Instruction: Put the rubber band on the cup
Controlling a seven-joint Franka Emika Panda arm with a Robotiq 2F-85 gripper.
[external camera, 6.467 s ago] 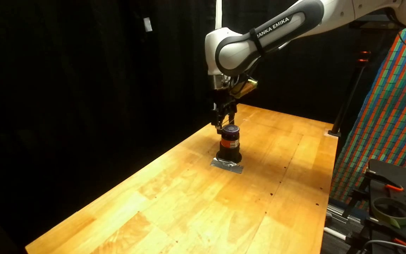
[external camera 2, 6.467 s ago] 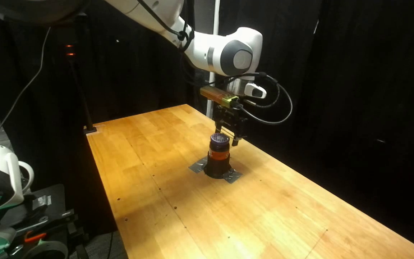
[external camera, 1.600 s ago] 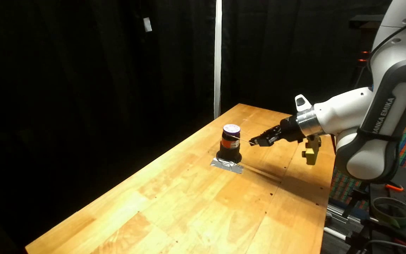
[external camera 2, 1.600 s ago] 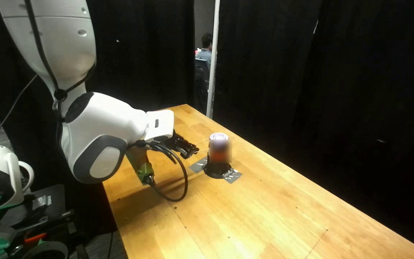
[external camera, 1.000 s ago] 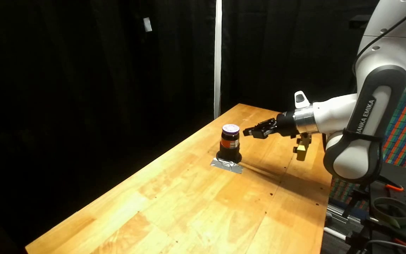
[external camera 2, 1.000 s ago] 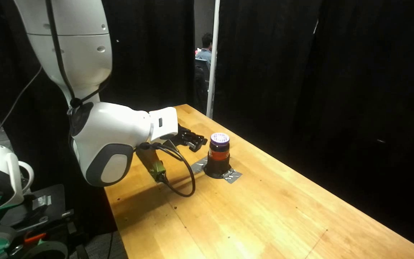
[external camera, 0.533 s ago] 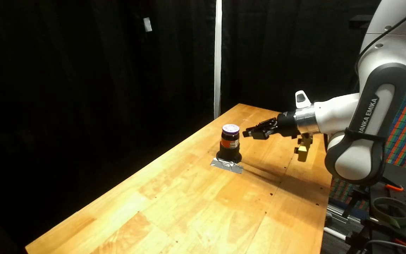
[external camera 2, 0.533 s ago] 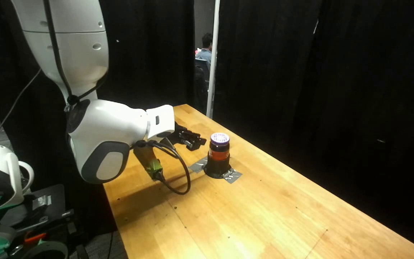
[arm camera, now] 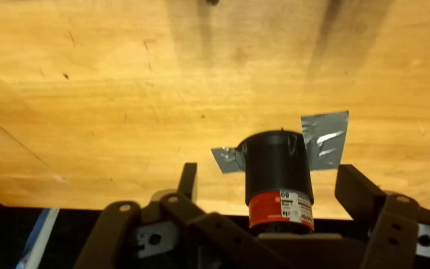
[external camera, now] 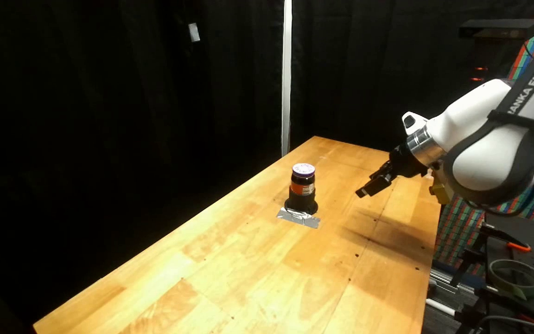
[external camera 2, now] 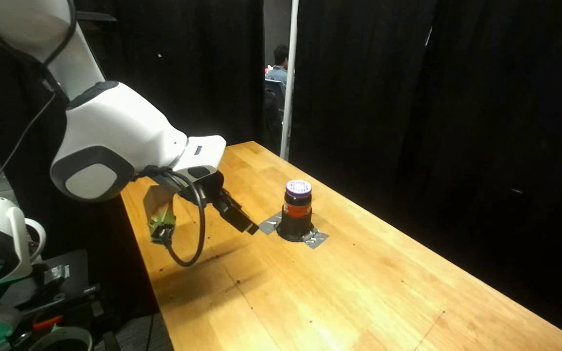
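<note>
Cup [external camera: 302, 187] upright, ahead of the spread fingers [arm camera: 358, 193] and apart from them

The next move turns on the gap between the fingers and the cup. The cup lies out ahead of the fingers, past their tips; both exterior views show a space between, with no contact. In the wrist view it appears between the two fingers, a little nearer the one on that view's right, so a run forward would probably want a slight sideways correction. Only one arm [external camera 2: 115, 117] is present, so its gripper [arm camera: 268, 175] is the one that reaches. The fingers stand wide apart, gripping nothing that shows, sloping forward and down above the table [external camera: 248, 260].

The cup's long axis is vertical, lid [external camera 2: 298, 187] up and flared foot [external camera 2: 294, 234] down, so the fingers come at that axis on a slant. In the wrist view the cup looks inverted: foot farthest from the gripper, orange-red ring [arm camera: 265, 210] closer in, lid hidden. Grey tape [arm camera: 326, 140] on both sides of the foot should stop it sliding if nudged.

I cannot make out the rubber band, either at the fingers or around the cup, so whether the task is done is uncertain. If it is, backing off suits; if not, the band must first be found.
</note>
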